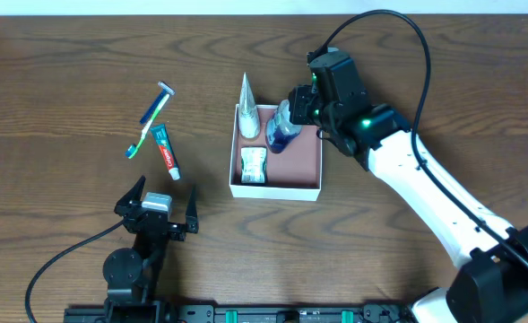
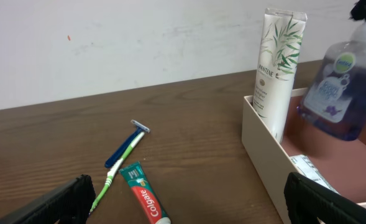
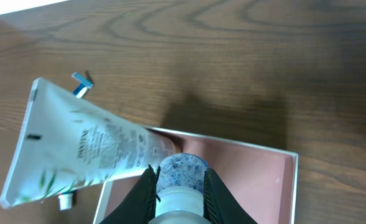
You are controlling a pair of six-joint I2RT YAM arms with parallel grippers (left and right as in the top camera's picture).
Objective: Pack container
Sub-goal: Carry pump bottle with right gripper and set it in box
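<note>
The container (image 1: 276, 190) sits mid-table. It looks light, with thin bendy walls, so hold a wall edge. Your right gripper (image 3: 180, 193) pinches the blue bottle (image 1: 281, 133) by its top. Your left gripper (image 1: 165, 202) is spread open.

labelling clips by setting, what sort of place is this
Probably a robot lab bench, not a bathroom: a wood-grain table against a plain white wall, a white robot arm over it, and toiletries like the Colgate toothpaste laid near a container.
</note>
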